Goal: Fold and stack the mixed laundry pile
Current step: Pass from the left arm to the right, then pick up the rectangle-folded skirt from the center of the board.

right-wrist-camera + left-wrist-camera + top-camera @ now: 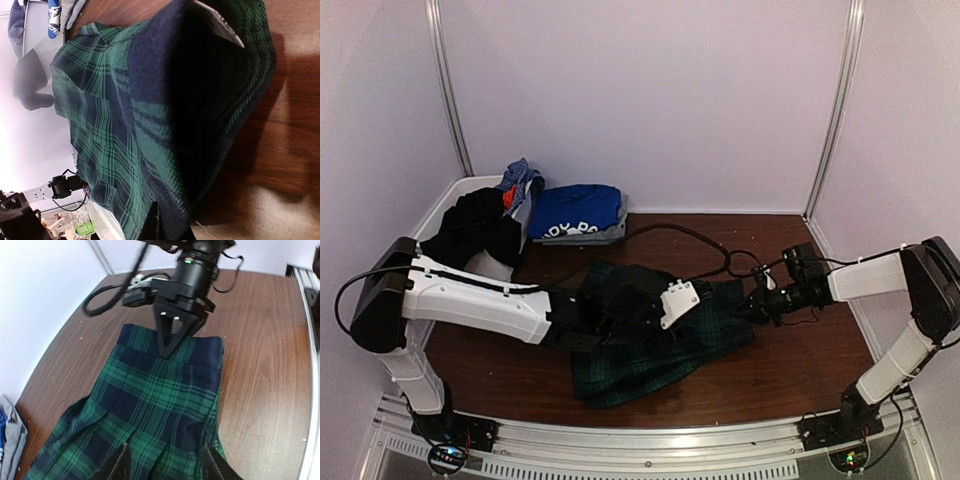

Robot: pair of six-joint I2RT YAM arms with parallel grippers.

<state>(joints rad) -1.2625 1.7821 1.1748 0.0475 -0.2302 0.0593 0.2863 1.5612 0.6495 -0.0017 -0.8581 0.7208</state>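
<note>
The dark green tartan skirt (650,345) lies spread on the brown table, and it also fills the left wrist view (160,405) and the right wrist view (100,115). My right gripper (748,310) is shut on the skirt's navy waistband (200,347) at its right end; in its own view (167,220) the cloth is pinched and lifted. My left gripper (700,312) is open, its fingers (120,465) spread over the skirt's pleated middle with nothing held. A folded royal-blue T-shirt (578,212) lies on a grey piece at the back.
A white basket (455,195) at the back left holds a black garment (475,230) and a multicoloured piece (518,180). A black cable (690,240) loops over the table behind the skirt. White walls close the back and sides.
</note>
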